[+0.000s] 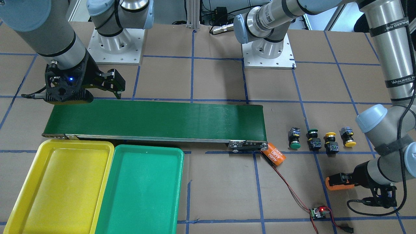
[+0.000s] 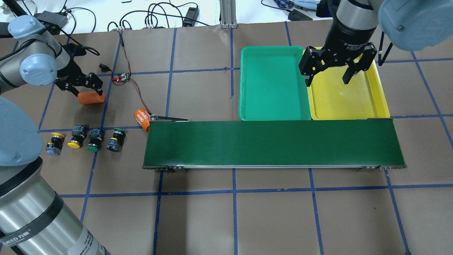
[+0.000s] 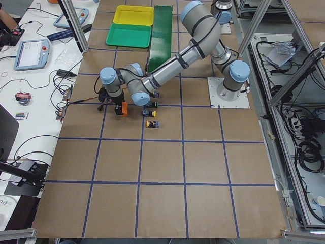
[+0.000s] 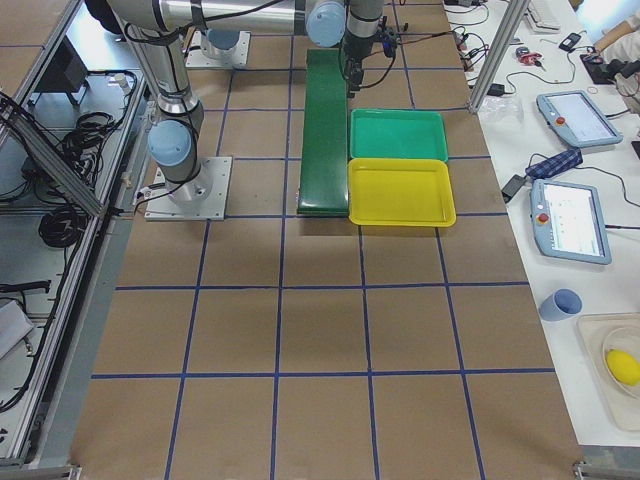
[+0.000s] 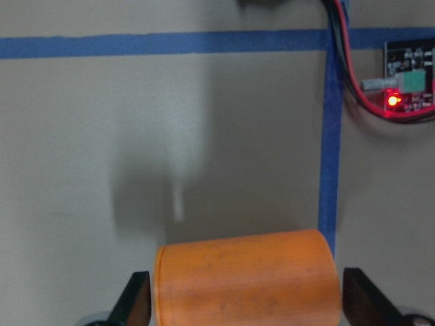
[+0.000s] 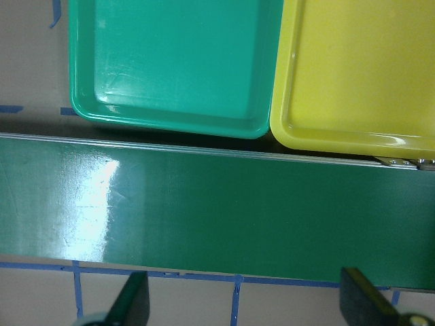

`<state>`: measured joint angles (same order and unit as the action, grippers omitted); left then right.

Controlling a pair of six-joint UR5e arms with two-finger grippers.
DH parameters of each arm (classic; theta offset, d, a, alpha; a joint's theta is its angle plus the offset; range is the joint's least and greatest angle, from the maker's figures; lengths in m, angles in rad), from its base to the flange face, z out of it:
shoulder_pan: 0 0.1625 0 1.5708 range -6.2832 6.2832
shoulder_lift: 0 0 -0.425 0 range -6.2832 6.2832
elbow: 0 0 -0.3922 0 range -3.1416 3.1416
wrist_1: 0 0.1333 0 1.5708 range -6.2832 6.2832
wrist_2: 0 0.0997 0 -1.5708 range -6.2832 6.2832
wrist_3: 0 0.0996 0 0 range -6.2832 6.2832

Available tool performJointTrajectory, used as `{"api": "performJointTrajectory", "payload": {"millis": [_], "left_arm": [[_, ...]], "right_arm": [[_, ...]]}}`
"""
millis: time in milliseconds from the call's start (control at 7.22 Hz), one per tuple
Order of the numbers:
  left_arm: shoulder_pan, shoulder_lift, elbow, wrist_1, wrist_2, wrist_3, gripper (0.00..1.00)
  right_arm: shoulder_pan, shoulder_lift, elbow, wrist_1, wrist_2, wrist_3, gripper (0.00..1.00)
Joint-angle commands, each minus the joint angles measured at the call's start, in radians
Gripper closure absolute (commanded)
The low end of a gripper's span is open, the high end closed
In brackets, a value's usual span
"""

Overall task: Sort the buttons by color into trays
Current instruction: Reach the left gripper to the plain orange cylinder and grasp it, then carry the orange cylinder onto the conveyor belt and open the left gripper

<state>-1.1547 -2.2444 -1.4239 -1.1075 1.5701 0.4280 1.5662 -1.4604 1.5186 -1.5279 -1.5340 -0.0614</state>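
Observation:
Four buttons lie in a row on the table: two green-capped [image 1: 295, 144] [image 1: 313, 138] and two yellow-capped [image 1: 331, 141] [image 1: 349, 141]. The overhead view shows them at the left [image 2: 85, 140]. The yellow tray [image 1: 65, 188] and the green tray [image 1: 143, 191] stand side by side, both empty. My left gripper [image 2: 88, 92] is open, its fingers on either side of a plain orange cylinder [image 5: 246, 275] on the table beyond the buttons. My right gripper [image 2: 327, 76] is open and empty above the trays' shared edge.
A long dark-green conveyor belt [image 2: 272, 143] runs alongside the trays, one end toward the buttons. An orange cylinder marked 4680 [image 2: 141, 117] sits at its end near the buttons. A small circuit board [image 2: 121, 78] with a red light and wires lies nearby.

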Motion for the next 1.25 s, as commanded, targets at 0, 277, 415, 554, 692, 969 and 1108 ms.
{"api": "performJointTrajectory", "payload": {"millis": [0,277,415,554,692,969,1108], "left_arm": [[0.000,-0.014,0.002,0.000,0.001,-0.005,0.47],[-0.010,0.005,0.003,-0.029,0.001,-0.006,1.00],[-0.023,0.037,0.002,-0.061,-0.001,-0.006,1.00],[-0.061,0.093,0.000,-0.121,-0.005,-0.017,1.00],[-0.135,0.173,-0.015,-0.186,-0.009,-0.094,1.00],[-0.302,0.302,-0.056,-0.287,-0.028,-0.217,1.00],[-0.362,0.346,-0.110,-0.284,-0.030,-0.244,1.00]], "right_arm": [[0.000,0.000,0.000,0.000,0.000,0.000,0.00],[0.000,0.000,0.000,0.000,0.000,0.000,0.00],[0.000,0.000,0.000,0.000,0.000,0.000,0.00],[0.000,0.000,0.000,0.000,0.000,0.000,0.00],[0.000,0.000,0.000,0.000,0.000,0.000,0.00],[0.000,0.000,0.000,0.002,0.000,0.000,0.00],[0.000,0.000,0.000,0.002,0.000,0.000,0.00]]}}
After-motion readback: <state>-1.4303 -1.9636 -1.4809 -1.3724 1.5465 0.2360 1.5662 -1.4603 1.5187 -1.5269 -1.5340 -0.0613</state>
